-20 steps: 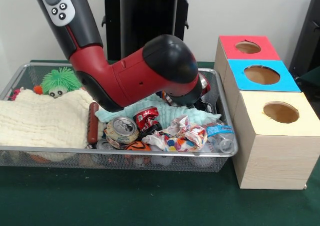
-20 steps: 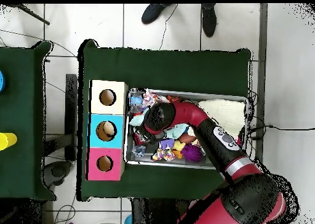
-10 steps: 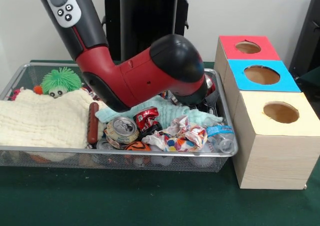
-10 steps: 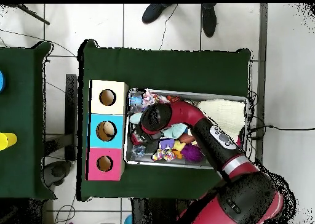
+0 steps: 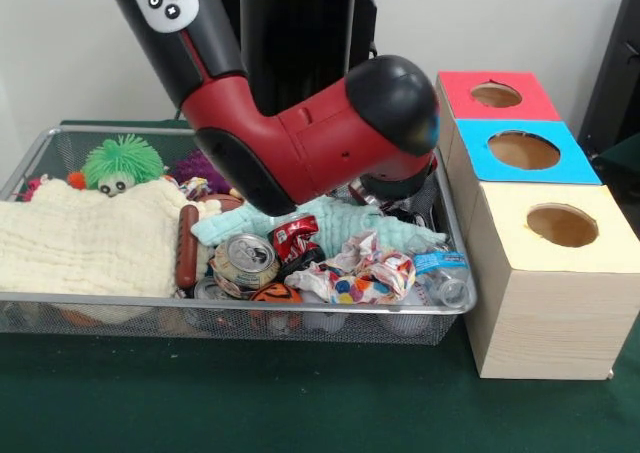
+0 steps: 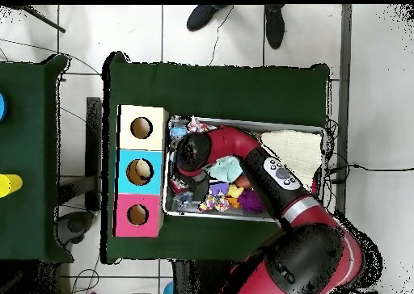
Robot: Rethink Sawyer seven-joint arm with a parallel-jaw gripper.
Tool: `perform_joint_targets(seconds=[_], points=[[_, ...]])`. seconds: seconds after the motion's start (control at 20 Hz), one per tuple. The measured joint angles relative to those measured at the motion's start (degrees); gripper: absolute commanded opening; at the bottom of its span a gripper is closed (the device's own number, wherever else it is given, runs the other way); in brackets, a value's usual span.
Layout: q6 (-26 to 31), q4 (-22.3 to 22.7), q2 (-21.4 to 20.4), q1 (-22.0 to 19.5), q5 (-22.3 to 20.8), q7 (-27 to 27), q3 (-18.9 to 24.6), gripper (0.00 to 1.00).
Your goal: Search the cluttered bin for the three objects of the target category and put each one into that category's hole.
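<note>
Even, bright indoor light, soft shadows, mild glare on the arm (image 5: 330, 143)

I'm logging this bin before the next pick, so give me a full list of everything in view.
Wire bin: one, grey mesh, on the green table.
Cloths: two, cream, bin's left part in the front view, and pale teal, bin's middle.
Spiky toys: two, green, far left corner, and purple, right of it.
Sausage toy: one, brown-red, beside the cream cloth.
Cans: at least two, silver and red, bin's middle.
Crumpled wrapper: one, multicoloured, near rim.
Plastic bottle: one, clear, right corner.
Hole boxes: three, red, blue, cream tops, right of bin.
Person's shoes: two, dark, overhead view's top.
Arm: red and black, over the bin; hand hidden.
</note>
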Motion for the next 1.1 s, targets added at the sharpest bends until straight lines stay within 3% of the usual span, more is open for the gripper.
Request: perform_joint_targets(seconds=[1.1], points=[[-1.7, -0.2, -4.0, 2.2, -2.4, -1.0, -0.4, 1.0]])
